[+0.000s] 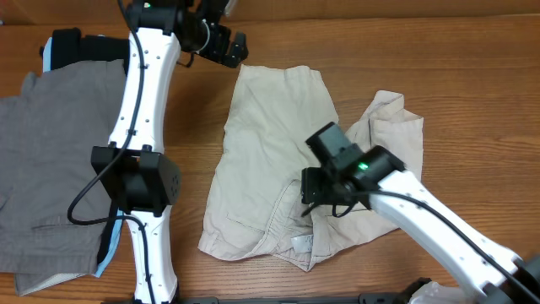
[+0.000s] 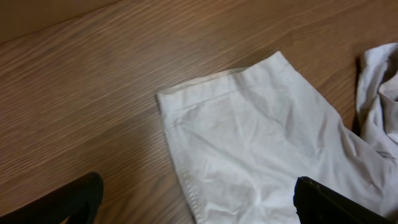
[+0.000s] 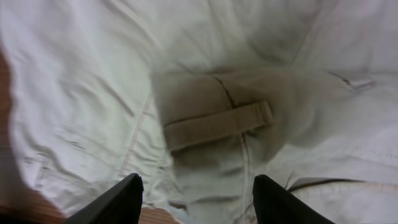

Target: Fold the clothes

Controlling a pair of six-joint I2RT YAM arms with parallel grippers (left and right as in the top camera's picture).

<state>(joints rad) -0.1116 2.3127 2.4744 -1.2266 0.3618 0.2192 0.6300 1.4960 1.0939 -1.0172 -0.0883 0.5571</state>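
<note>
The cream shorts [image 1: 270,160] lie in the middle of the table, one leg flat toward the far edge, the other leg bunched at the right [image 1: 392,127]. My left gripper [image 1: 228,46] is open and empty, hovering above the far leg's hem corner [image 2: 249,124]. My right gripper [image 1: 325,198] is open and empty just over the waistband area, with a belt loop [image 3: 217,124] and crumpled fabric between its fingers [image 3: 196,199].
Grey trousers [image 1: 51,160] lie spread at the left, with a light-blue garment [image 1: 72,51] under them at the far left corner. Bare wood shows around the shorts [image 1: 202,127]. My right arm's base [image 1: 430,294] sits at the near right edge.
</note>
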